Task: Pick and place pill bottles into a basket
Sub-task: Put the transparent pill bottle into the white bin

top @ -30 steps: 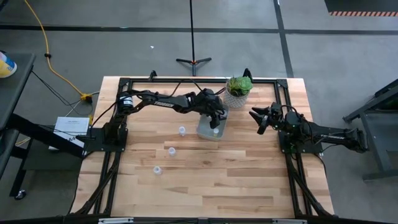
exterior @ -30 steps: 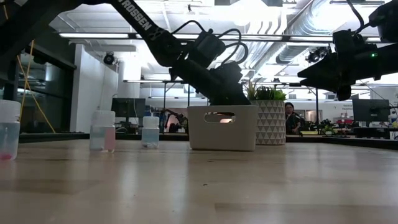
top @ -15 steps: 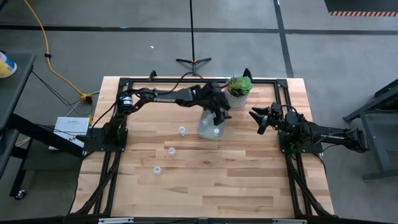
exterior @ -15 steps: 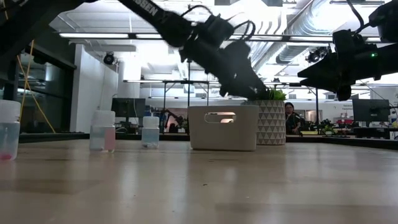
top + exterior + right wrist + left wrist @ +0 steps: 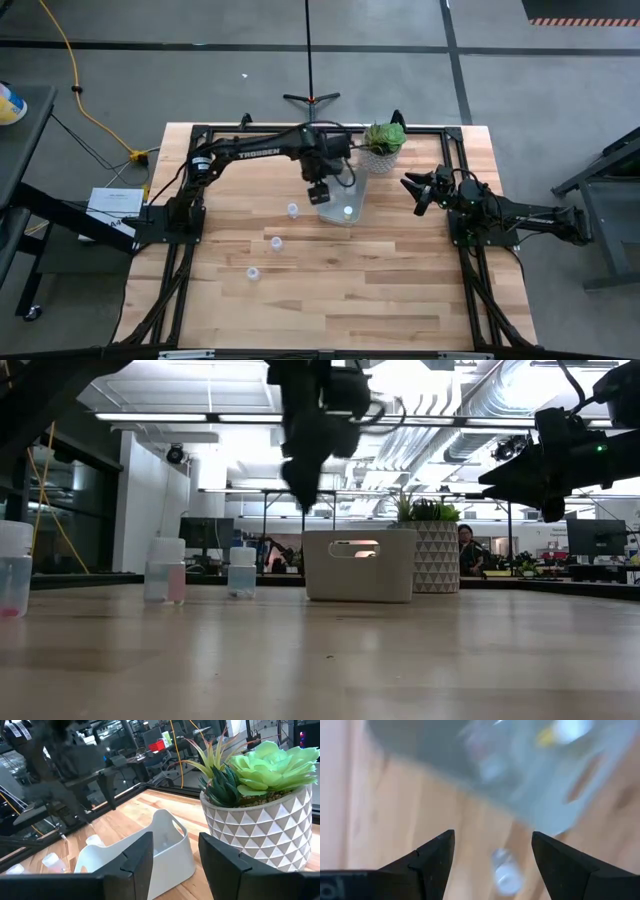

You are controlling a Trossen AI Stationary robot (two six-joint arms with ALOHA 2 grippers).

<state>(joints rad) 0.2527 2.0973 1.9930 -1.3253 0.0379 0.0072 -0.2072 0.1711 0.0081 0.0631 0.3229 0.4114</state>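
With the left gripper (image 5: 318,192) spread empty, the nearest pill bottle (image 5: 292,210) should be approached squarely from above.

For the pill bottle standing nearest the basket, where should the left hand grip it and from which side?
Probably from straight above, fingers either side of the round body just under the cap: the pill bottle stands upright and apart from the basket, and the open left hand hangs beside it.

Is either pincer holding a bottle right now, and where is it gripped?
Nothing is held. The left pincer is open and empty beside the basket; the right pincer is open too.
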